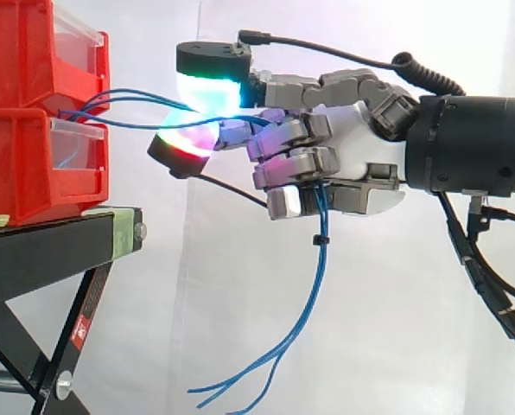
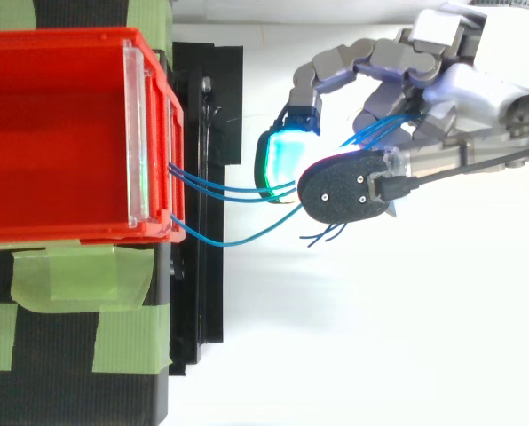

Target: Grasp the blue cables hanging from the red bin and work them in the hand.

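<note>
Inspector: At the front, robot hand: fingers curled round the blue cables, holding them; loose ends hang below it.
Clerk: And further back?
Inspector: Cables run to the red bin front, on the black stand; white curtain behind.

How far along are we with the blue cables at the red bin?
Done: the grasp. The hand has its fingers curled round the blue cables, which run from the red bin's front into it. In hand: the strands pass between the glowing pads, and their loose ends hang below the palm. Left: the working itself; how much of it is done cannot be told.
</note>
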